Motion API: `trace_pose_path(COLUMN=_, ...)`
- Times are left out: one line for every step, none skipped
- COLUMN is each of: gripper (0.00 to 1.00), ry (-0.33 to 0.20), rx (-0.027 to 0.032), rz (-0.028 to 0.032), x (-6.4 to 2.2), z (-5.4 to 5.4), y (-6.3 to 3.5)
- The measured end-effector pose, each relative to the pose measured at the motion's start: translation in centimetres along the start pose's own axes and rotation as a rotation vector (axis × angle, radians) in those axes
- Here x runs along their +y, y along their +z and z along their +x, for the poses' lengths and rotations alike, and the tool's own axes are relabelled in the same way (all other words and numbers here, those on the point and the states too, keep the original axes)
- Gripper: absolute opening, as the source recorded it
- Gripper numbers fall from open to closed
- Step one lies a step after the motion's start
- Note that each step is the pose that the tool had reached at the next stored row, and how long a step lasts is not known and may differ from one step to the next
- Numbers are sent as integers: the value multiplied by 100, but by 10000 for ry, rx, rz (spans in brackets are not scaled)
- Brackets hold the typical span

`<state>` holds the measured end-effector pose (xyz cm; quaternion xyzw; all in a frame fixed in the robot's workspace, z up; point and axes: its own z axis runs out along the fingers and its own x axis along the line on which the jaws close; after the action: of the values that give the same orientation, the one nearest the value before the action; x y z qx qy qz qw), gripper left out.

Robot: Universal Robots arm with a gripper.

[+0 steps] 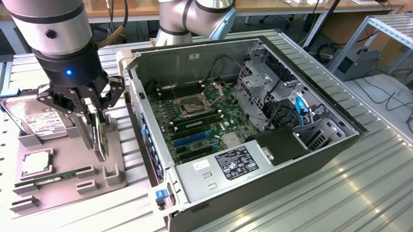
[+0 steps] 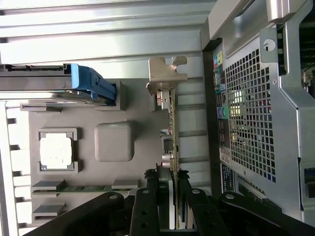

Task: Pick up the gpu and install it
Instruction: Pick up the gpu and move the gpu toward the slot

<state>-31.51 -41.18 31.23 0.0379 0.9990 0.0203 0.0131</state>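
1. 4 parts sit on the grey tray [image 1: 65,186], over at the exterior view's left. Furthest left is the hard drive [image 1: 38,121], lying flat with its label up.
2. Nearer the camera, the CPU [image 1: 36,163] sits in its pocket and the green memory stick [image 1: 55,178] lies in its groove just beside it. I'm touching neither.
3. Then me: my gripper [image 1: 95,121] hangs over the tray's right side, jaws pinched narrow onto the gpu [image 2: 173,132], 1 finger on each face. The card stands on edge, and its lower edge looks level with the tray. I can't tell if it's seated in its holder or just clear of it.
4. The bit that matters: the gpu is straight below and between my jaws, not off to either side. Its long axis runs level, alongside the case's perforated rear panel. I've got it near the middle, and the bracket [image 2: 166,78] is at the far end.
5. Right of the tray, close beside it, is the open case [image 1: 271,183], lying on its side. The blue slot [image 1: 191,139] on the motherboard [image 1: 206,121] looks bare, so I'd say nothing's installed yet.
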Motion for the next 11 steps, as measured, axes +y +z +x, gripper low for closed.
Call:
trace_pose_path(gripper=27, ry=0, rx=0, rz=0, x=0, z=0, y=-2)
trace_pose_path(gripper=27, ry=0, rx=0, rz=0, x=0, z=0, y=-4)
trace_pose_path(gripper=27, ry=0, rx=0, rz=0, x=0, z=0, y=-5)
trace_pose_path(gripper=27, ry=0, rx=0, rz=0, x=0, z=0, y=-7)
trace_pose_path(gripper=27, ry=0, rx=0, rz=1, x=0, z=0, y=-9)
trace_pose_path(gripper=27, ry=0, rx=0, rz=0, x=0, z=0, y=-10)
trace_pose_path(gripper=27, ry=0, rx=0, rz=0, x=1, z=0, y=-12)
trace_pose_path(gripper=27, ry=0, rx=0, rz=0, x=1, z=0, y=-14)
trace_pose_path(gripper=27, ry=0, rx=0, rz=0, x=1, z=0, y=-16)
trace_pose_path(gripper=27, ry=0, rx=0, rz=0, x=1, z=0, y=-17)
trace_pose_path(gripper=27, ry=0, rx=0, rz=0, x=1, z=-1, y=-19)
